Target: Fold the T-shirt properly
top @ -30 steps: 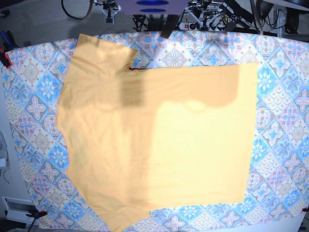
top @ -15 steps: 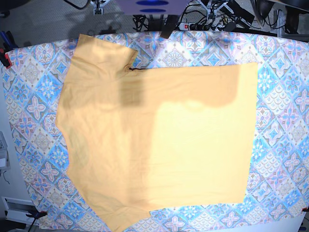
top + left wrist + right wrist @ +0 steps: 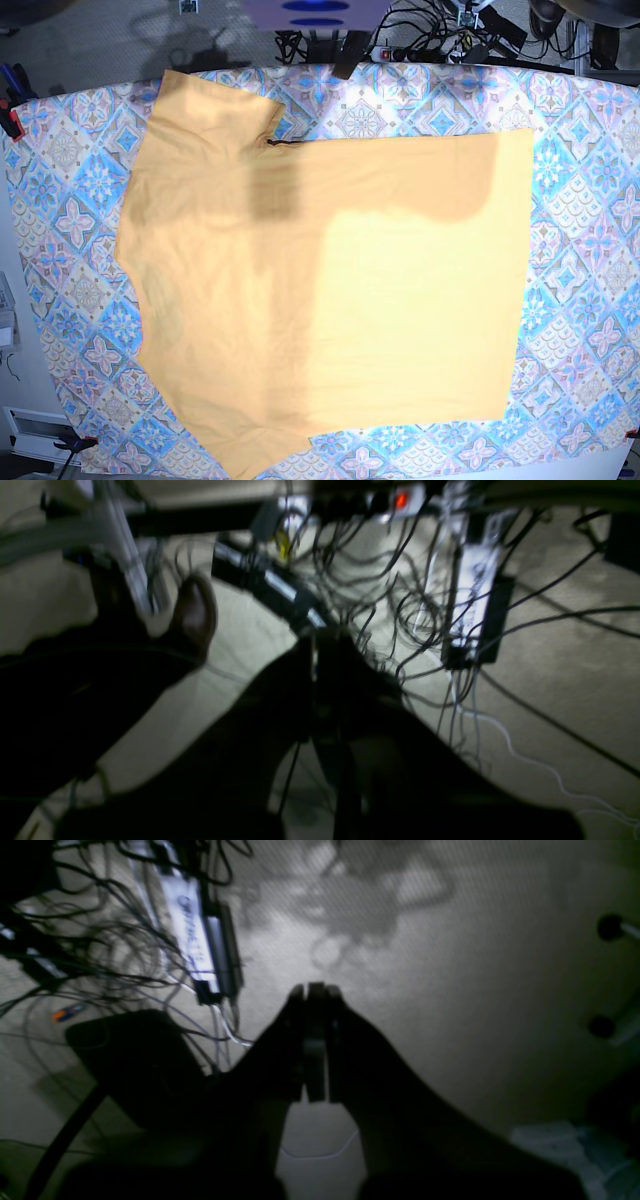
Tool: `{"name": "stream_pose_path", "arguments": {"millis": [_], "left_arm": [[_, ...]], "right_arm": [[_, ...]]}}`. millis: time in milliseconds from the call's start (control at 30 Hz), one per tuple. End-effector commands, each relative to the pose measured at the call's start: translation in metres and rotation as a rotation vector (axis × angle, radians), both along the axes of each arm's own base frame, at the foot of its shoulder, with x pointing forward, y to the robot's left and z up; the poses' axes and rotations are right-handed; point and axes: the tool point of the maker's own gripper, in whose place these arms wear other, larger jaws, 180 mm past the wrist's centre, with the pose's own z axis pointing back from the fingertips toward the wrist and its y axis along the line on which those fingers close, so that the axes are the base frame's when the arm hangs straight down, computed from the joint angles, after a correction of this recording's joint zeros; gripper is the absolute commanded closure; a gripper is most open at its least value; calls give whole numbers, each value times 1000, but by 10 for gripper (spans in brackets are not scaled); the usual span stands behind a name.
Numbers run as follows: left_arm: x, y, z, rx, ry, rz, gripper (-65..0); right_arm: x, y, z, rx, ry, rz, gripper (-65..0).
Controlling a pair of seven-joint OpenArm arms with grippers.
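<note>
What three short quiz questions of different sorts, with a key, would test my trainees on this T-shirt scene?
1. True or false: the T-shirt lies spread flat on the patterned tablecloth.
2. Multiple choice: the right claw is A) open, B) shut on nothing, C) shut on the shirt.
3. Fill in: the left wrist view shows the left claw over a floor strewn with ____.

Key: 1 true; 2 B; 3 cables.
</note>
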Motion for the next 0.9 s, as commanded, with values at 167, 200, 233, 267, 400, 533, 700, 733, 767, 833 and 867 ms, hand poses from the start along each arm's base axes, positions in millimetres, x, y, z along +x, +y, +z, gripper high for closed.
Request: {"name": "stream_pose_path", "arguments": {"millis": [167, 200, 233, 267, 400, 533, 700, 733, 767, 833, 867], "left_arm": [[5, 3, 17, 3, -57, -27, 0], [9, 2, 19, 1, -72, -29, 0], [12, 2, 22, 0, -86, -34, 0], [16, 0, 25, -3, -102, -38, 0], [35, -5, 39, -13, -173, -54, 0], [50, -11, 51, -23, -228, -66, 0], [61, -19, 71, -39, -315, -87, 0], [61, -20, 75, -43, -337, -93, 0], [62, -21, 78, -46, -359, -101, 0], [63, -22, 82, -49, -382, -105, 0], [59, -22, 83, -51, -381, -107, 0]], "right_arm": [[-2, -15, 14, -28, -40, 21, -8], [1, -16, 15, -29, -52, 24, -7], [4, -17, 17, -32, -65, 24, -7], [7, -17, 20, -34, -80, 26, -7], [22, -18, 34, -41, -183, 46, -7], [30, -17, 41, -41, -238, 56, -7], [38, -16, 49, -41, -295, 67, -7], [37, -16, 51, -41, -300, 69, -7], [37, -16, 52, -41, -304, 70, -7], [40, -15, 55, -41, -318, 73, -7], [38, -16, 57, -42, -317, 74, -6]]}}
